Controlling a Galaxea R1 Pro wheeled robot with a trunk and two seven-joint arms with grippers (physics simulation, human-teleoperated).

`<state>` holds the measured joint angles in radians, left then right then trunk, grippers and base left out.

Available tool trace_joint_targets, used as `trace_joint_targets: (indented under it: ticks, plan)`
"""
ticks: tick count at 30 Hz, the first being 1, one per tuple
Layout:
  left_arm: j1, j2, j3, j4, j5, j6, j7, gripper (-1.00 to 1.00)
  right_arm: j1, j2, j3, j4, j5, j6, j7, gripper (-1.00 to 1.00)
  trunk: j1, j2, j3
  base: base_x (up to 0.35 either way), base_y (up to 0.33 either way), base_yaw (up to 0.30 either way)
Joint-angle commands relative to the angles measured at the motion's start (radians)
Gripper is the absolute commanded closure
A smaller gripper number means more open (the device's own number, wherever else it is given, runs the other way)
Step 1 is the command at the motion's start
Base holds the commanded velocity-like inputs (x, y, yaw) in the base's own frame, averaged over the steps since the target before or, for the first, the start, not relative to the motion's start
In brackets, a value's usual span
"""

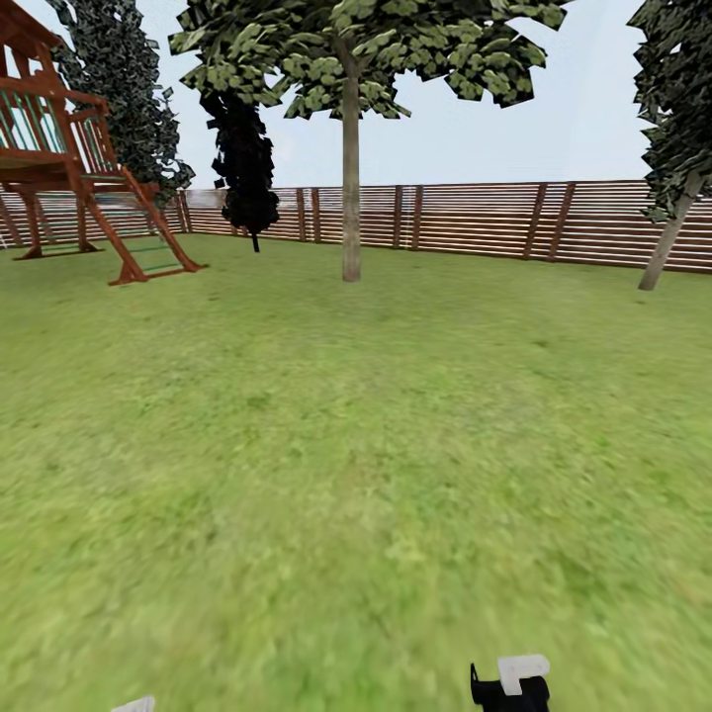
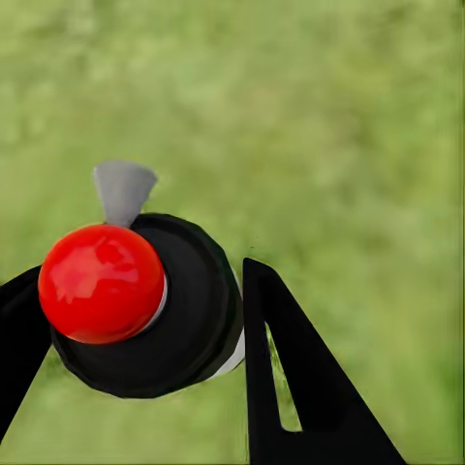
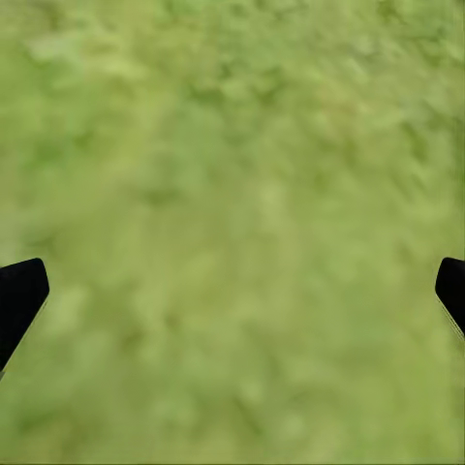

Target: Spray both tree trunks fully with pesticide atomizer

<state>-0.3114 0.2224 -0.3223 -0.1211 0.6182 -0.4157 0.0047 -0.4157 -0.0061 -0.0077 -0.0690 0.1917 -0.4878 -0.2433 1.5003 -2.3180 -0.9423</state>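
**Atomizer clamped in the left end effector, trees standing far across the lawn**

In the left wrist view, the left end effector (image 2: 136, 320) is clamped on the pesticide atomizer (image 2: 145, 305): one black finger (image 2: 291, 378) presses against one side of its round black body and the other finger edges in at the opposite side. The atomizer's glossy red cap (image 2: 100, 283) faces the camera, and a small grey nozzle (image 2: 123, 189) sticks out past the body, away from the fingers. Beneath it lies blurry green floor (image 2: 349, 126), with the atomizer held above it.

In the right wrist view, the right end effector (image 3: 232, 291) has its two black fingertips (image 3: 19, 295) wide apart at opposite edges of the picture, with nothing between them but grass.

The head view looks over the garden (image 1: 297, 445). One tree (image 1: 351, 59) stands ahead, its pale tree trunk (image 1: 351, 198) rising from the lawn in front of the brown slatted fence (image 1: 475, 220). A second tree (image 1: 677, 89) leans at the far right. A black cone-shaped tree (image 1: 242, 163) stands by the fence, and a red-brown wooden play frame (image 1: 69, 148) sits at far left. Both trunks are well away from the end effectors.
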Motion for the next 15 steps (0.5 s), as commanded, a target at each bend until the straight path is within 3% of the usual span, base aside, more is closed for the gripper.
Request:
trace_joint_targets:
  ticks: [1, 15]
  plan:
    - [0.000, 0.000, 0.000, 0.000, 0.000, 0.000, 0.000, 1.00, 0.000, 0.000, 0.000, 0.000, 0.000, 0.000, 0.000, -1.00, 0.000, 0.000, 0.000, 0.339, 0.000, 0.000]
    - [0.000, 0.001, 0.000, 0.000, 0.000, 0.000, 0.000, 1.00, 0.000, -0.001, 0.000, 0.000, 0.000, 0.000, 0.000, -1.00, 0.000, 0.000, 0.000, 0.340, 0.000, 0.000]
